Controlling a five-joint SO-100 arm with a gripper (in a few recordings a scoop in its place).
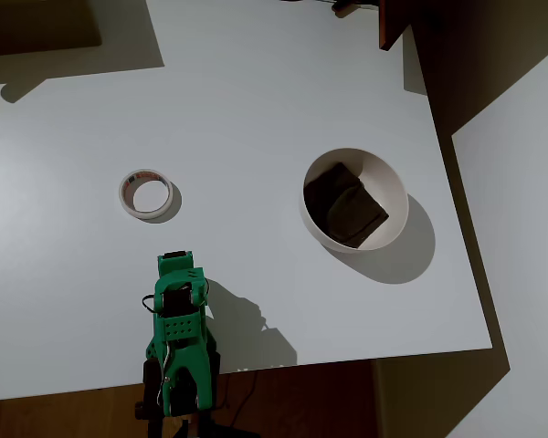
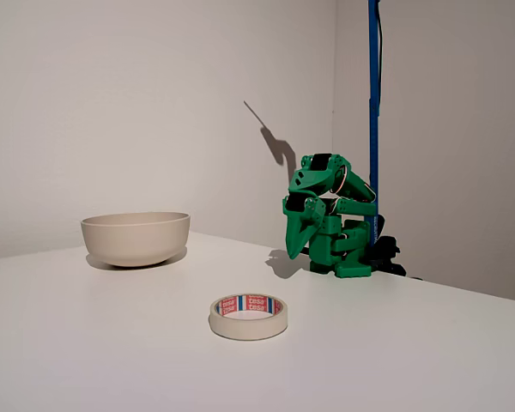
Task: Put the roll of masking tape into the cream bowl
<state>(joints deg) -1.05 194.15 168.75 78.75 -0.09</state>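
Note:
The roll of masking tape (image 1: 149, 194) (image 2: 249, 316) lies flat on the white table, a cream ring with red-brown print on its inner core. To its right in the overhead view sits the cream bowl (image 1: 395, 179) (image 2: 136, 238), with a dark brown square pad (image 1: 345, 205) inside. The green arm is folded up at the near table edge in the overhead view. Its gripper (image 1: 176, 266) (image 2: 295, 247) points down at the table, shut and holding nothing. It hangs a short way from the tape, on the side away from the bowl's far rim.
The white table (image 1: 256, 91) ends just right of the bowl, and the floor beyond it is dark. A dark wooden piece (image 1: 393, 23) juts in at the top right. A blue pole (image 2: 373, 103) rises behind the arm's base.

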